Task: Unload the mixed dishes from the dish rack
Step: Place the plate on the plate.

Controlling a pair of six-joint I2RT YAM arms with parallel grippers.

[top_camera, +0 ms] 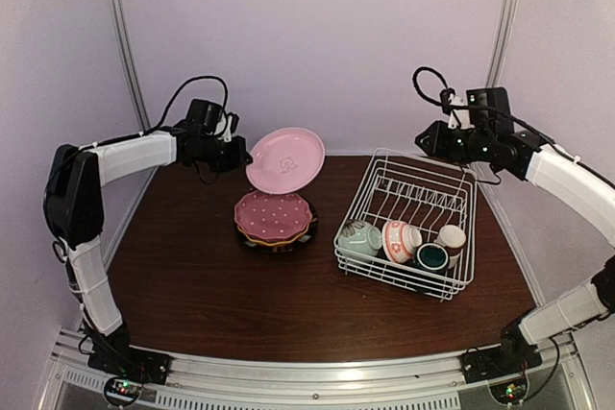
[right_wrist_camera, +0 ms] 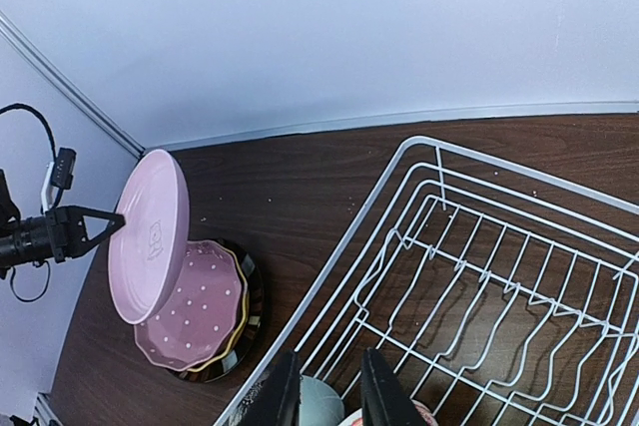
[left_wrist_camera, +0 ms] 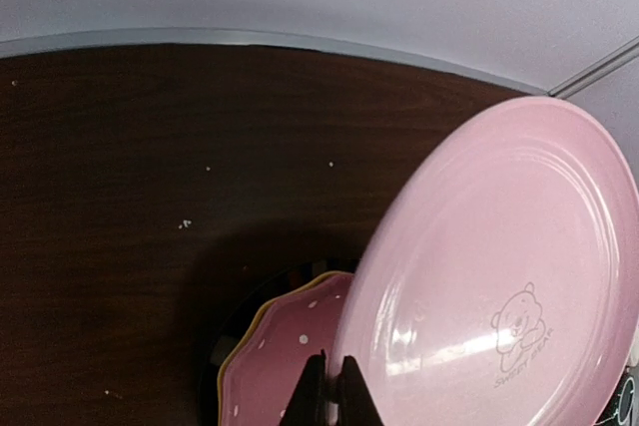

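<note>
Dark wood tbl (top_camera: 192,285), plate stack (top_camera: 276,216) ctr, wire dish rack (top_camera: 423,194) R

Entry: round glossy pink plate (left_wrist_camera: 499,276), one printed mark on its upper face, close to the middle. The mark is a small outline drawing of a bear (left_wrist_camera: 519,316) with an arc of thin capital lettering (left_wrist_camera: 526,361) beneath it, reading "SWEET BEAR" in the left wrist view. From the top and right wrist views the mark is a faint outline, too small to read.
</note>
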